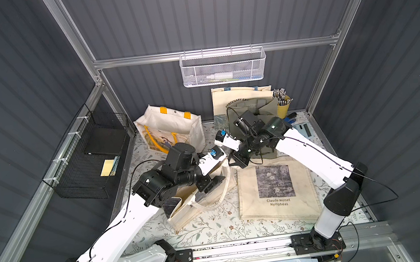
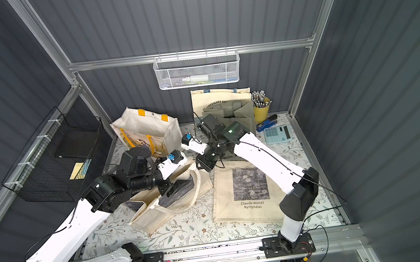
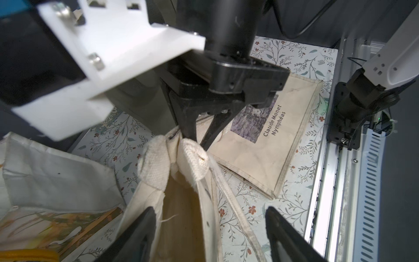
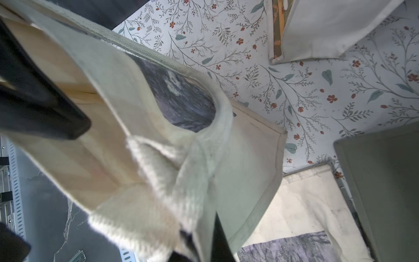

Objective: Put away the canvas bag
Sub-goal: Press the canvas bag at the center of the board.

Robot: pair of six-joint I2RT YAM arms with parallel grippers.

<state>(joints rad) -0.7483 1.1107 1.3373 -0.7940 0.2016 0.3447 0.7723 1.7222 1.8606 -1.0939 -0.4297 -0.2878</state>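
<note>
A: Where the canvas bag [image 1: 186, 216] rests on the table [image 1: 214, 229], who holds it?
B: Entry 1: right pincer [image 3: 196, 138], clamped on its straps [image 3: 156, 163], bag trailing toward the left arm. Entry 2: left pincer [image 3: 210, 209], wide, empty, straddling its mouth [image 3: 181, 215].

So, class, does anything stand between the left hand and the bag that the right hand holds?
Nothing visible does. The left hand is open with the bag's top edge between its fingers, and the right hand is shut on that edge.
</note>
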